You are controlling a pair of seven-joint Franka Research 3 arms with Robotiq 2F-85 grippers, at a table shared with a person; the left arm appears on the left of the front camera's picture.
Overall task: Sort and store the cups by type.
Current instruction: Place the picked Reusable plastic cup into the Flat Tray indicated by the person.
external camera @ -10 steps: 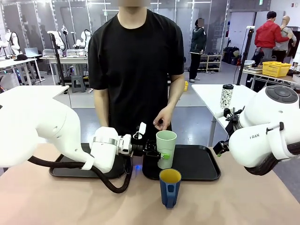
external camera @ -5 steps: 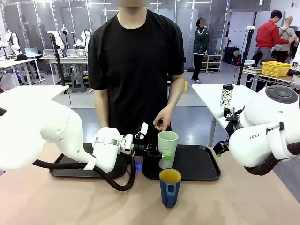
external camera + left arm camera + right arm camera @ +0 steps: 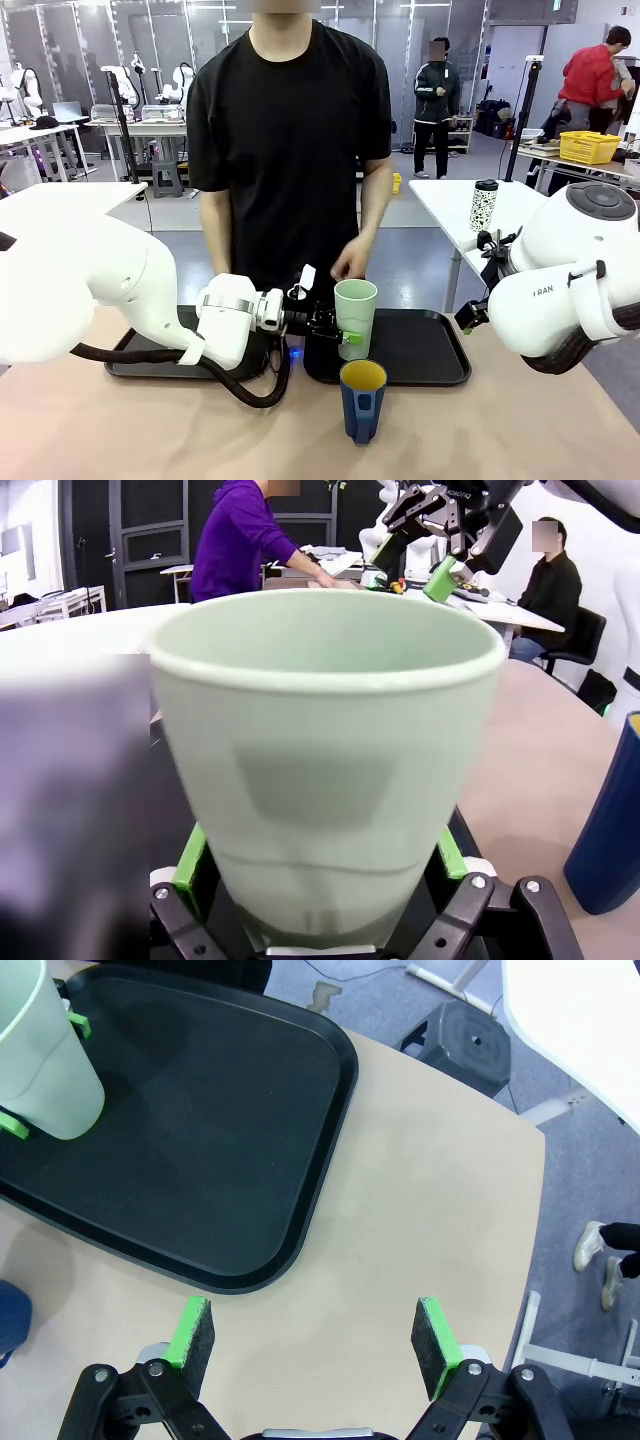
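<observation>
The tall pale mint-green plastic tumbler [image 3: 356, 312] is smooth, matte and handleless, tapering from a rolled rim to a narrower base. It stands upright on the left part of the right-hand black plastic tray [image 3: 425, 350], a shallow rectangle with rounded corners and a raised lip. The left gripper [image 3: 347, 335] reaches in level from the side and is open around the tumbler low down, with a green pad [image 3: 190, 858] at each side of its wall. Just in front of that tray's near edge, on the bare tan tabletop [image 3: 520, 430], stands the shorter dark blue handled mug [image 3: 362, 400], glossy, yellow inside, its handle turned toward the robot's side. The right gripper [image 3: 315, 1335] hangs with its jaws spread wide and nothing between them, above bare table just off the tray's rounded corner. Most of the tray floor beside the tumbler lies free. A second black tray [image 3: 135, 365] lies to the left, largely under the left arm [image 3: 90, 290]. The person's hand [image 3: 352, 260] hovers behind the tumbler's rim. On the right arm [image 3: 570, 270], the white shell shows the letters "FRAN".
</observation>
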